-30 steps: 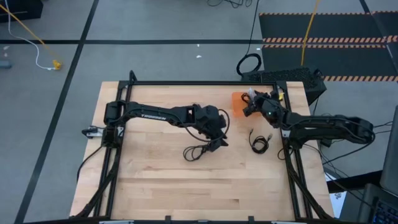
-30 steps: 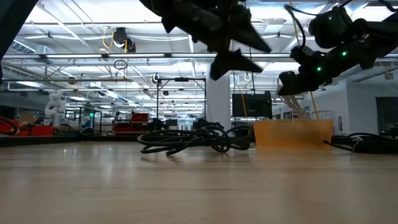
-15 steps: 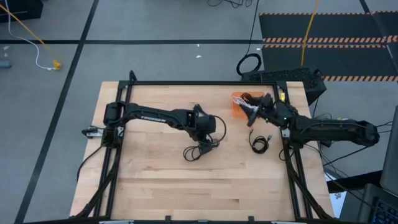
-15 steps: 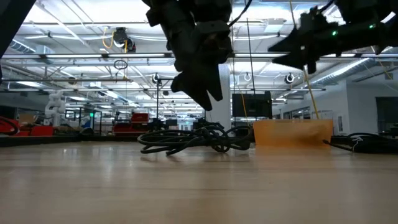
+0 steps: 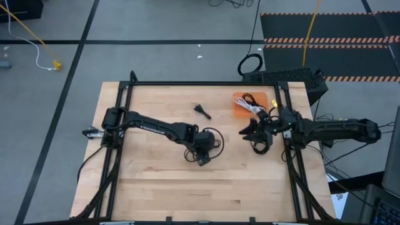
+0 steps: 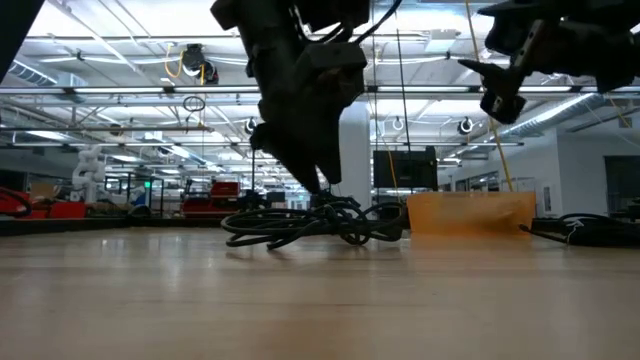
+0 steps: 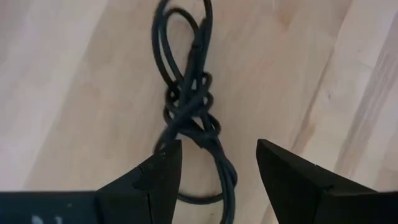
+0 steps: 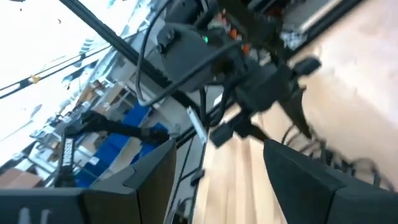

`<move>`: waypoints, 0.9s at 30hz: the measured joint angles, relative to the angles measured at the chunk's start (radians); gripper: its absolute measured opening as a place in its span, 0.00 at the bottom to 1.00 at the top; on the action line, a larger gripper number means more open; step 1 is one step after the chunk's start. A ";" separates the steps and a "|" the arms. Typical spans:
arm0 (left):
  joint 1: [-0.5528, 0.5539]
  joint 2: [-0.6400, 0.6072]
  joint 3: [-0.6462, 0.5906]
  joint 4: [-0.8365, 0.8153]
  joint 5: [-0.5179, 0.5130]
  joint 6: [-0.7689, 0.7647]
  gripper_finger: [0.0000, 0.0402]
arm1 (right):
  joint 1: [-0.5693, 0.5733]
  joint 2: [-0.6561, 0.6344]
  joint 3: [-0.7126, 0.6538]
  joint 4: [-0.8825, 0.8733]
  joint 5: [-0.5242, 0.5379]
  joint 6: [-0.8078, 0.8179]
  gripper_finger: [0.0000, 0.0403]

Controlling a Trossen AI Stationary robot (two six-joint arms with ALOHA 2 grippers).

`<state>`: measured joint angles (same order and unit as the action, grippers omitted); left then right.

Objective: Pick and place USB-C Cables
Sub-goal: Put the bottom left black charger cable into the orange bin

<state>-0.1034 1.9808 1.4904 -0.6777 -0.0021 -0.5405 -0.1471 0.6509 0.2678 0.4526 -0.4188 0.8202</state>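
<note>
From above we look straight down on the whole table (image 5: 156,181) and both arms. At table-top height we look level across the wood into the room behind. The left wrist camera sits close over a black cable (image 7: 189,118), which the overhead and level views share; the right wrist camera faces across the table at the left arm

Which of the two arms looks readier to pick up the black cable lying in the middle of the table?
The left. Its gripper is down over the black cable with open fingers on either side of the coil. The right gripper is off by the orange tray, above another coil.
</note>
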 joint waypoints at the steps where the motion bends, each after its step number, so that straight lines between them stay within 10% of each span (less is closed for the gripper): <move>1: -0.005 0.000 -0.014 0.011 -0.001 -0.015 0.52 | 0.014 0.003 -0.012 0.001 0.004 0.009 0.58; 27: -0.036 0.000 -0.244 0.278 -0.150 -0.255 0.44 | 0.336 0.034 -0.171 0.164 0.422 -0.042 0.58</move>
<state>-0.1394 1.9808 1.2467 -0.3996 -0.1526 -0.7953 0.1891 0.6854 0.0967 0.6168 0.0029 0.7779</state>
